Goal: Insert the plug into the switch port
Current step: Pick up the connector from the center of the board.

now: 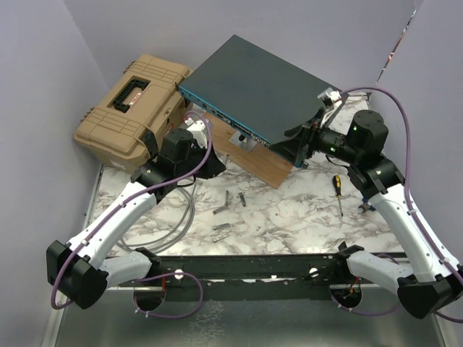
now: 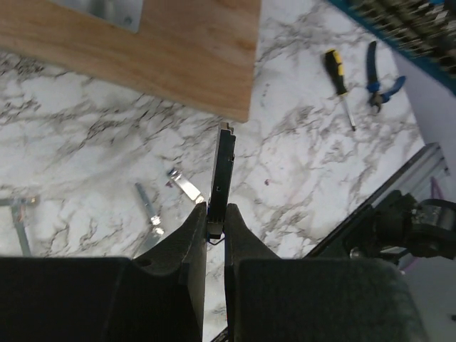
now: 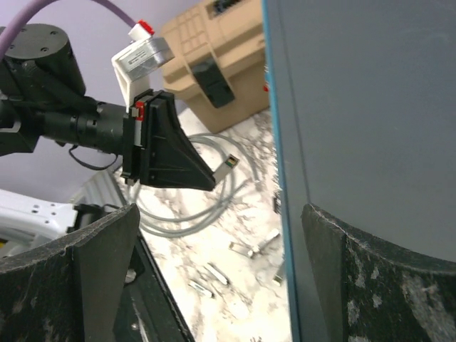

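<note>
The switch (image 1: 260,87) is a flat dark grey-teal box held up tilted above a wooden board (image 1: 253,163), its blue socket face (image 1: 217,116) turned to the left arm. In the left wrist view the socket face (image 2: 406,28) shows at the top right. My left gripper (image 2: 215,214) is shut on the thin dark plug (image 2: 223,171), which sticks forward over the marble, short of the board. In the right wrist view the plug (image 3: 226,165) has a silver tip. My right gripper (image 3: 219,214) is open at the switch's right corner (image 1: 307,141), one finger (image 3: 385,278) over the switch's top face (image 3: 370,107).
A tan toolbox (image 1: 134,108) stands at the back left beside the switch. A grey cable coil (image 1: 181,217) and several loose metal modules (image 1: 228,202) lie on the marble. A yellow-handled screwdriver (image 1: 338,191) and blue pliers (image 2: 377,71) lie at the right.
</note>
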